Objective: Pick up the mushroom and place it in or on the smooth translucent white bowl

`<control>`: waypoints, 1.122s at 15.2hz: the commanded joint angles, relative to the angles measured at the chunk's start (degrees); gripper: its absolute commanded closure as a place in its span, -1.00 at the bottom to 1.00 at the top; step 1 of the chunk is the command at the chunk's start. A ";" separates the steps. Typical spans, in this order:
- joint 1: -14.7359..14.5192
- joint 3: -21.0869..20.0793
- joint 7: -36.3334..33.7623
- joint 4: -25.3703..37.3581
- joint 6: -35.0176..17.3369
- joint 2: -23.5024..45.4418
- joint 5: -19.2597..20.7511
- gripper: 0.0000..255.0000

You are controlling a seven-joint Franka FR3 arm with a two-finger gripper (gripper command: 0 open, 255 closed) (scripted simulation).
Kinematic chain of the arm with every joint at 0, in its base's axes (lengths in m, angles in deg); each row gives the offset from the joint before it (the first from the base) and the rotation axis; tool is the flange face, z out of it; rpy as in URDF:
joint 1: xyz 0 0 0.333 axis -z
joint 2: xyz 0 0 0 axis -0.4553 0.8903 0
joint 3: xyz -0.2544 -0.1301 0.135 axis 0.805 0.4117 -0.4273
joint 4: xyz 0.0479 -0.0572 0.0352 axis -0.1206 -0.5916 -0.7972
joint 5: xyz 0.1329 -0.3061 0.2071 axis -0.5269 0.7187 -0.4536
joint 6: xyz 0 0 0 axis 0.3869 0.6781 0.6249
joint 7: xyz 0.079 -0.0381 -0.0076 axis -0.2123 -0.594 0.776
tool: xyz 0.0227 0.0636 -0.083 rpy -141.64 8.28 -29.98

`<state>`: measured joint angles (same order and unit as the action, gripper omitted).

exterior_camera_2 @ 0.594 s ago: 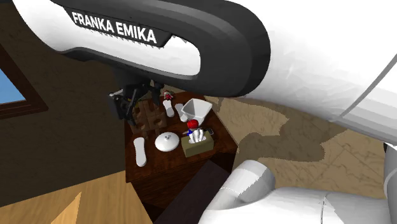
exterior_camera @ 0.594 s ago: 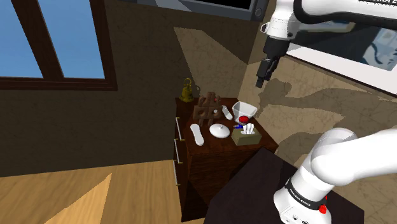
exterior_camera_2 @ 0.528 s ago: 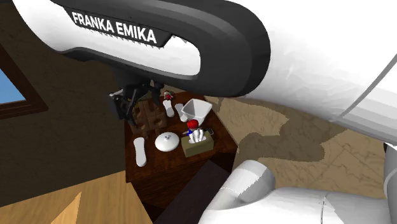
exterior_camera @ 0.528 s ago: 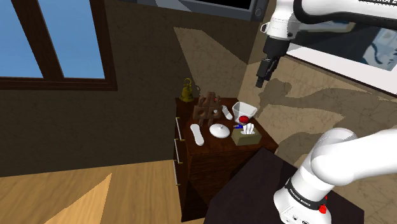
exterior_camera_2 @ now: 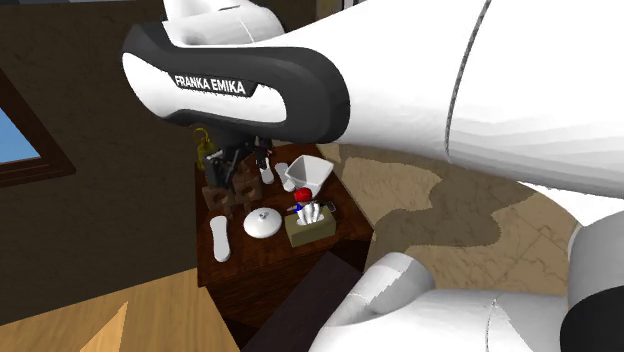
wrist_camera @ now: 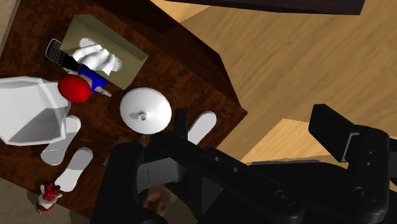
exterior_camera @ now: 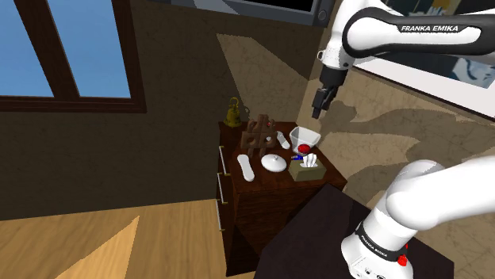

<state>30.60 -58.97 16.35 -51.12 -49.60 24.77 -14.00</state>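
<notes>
Mushroom (wrist_camera: 75, 88) lies between bowl (wrist_camera: 25, 114) and tissue box (wrist_camera: 129, 60), seemingly touching the bowl.

The arm (exterior_camera: 432, 194) is the standard Franka look: fat, rounded, glossy white shells with dark grey-to-black bands at the joints, plus FRANKA EMIKA lettering (exterior_camera_2: 208, 86) in white caps on a curved black panel along one link. Down near the base there's a black ring (exterior_camera: 371, 241) with small white text on it and a little red dot (exterior_camera: 403, 260) just beside it. The hand (exterior_camera: 316, 111) is all black and kinda blocky, and from the wrist view its housing (wrist_camera: 254, 184) looks like chunky stepped slabs with bevelled edges and a separate boxy lug off to one side.
</notes>
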 commanded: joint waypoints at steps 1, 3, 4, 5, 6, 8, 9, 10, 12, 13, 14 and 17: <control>0.67 1.40 1.01 -1.22 -3.70 2.43 0.91 -1.00; 1.38 2.89 2.13 -2.09 -7.02 4.87 1.79 -1.00; 1.72 3.63 2.68 -2.42 -8.68 6.20 2.19 -1.00; 2.07 4.37 3.24 -2.67 -10.34 7.60 2.56 -1.00; 2.40 5.10 3.80 -2.84 -12.00 9.07 2.90 -1.00; 3.00 6.60 4.93 -2.97 -15.28 12.20 3.50 -1.00; 3.29 7.34 5.50 -2.92 -16.90 13.86 3.73 -1.00; 3.57 8.07 6.09 -2.80 -18.50 15.57 3.92 -1.00; 4.07 9.53 7.32 -2.33 -21.65 19.16 4.13 -1.00; 4.31 10.23 7.96 -1.98 -23.18 21.03 4.13 -1.00; 4.54 10.92 8.63 -1.56 -24.68 22.95 4.08 -1.00; 5.17 12.90 10.82 0.13 -28.96 28.93 3.44 -1.00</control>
<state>35.62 -46.54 26.72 -51.14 -77.04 52.07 -10.40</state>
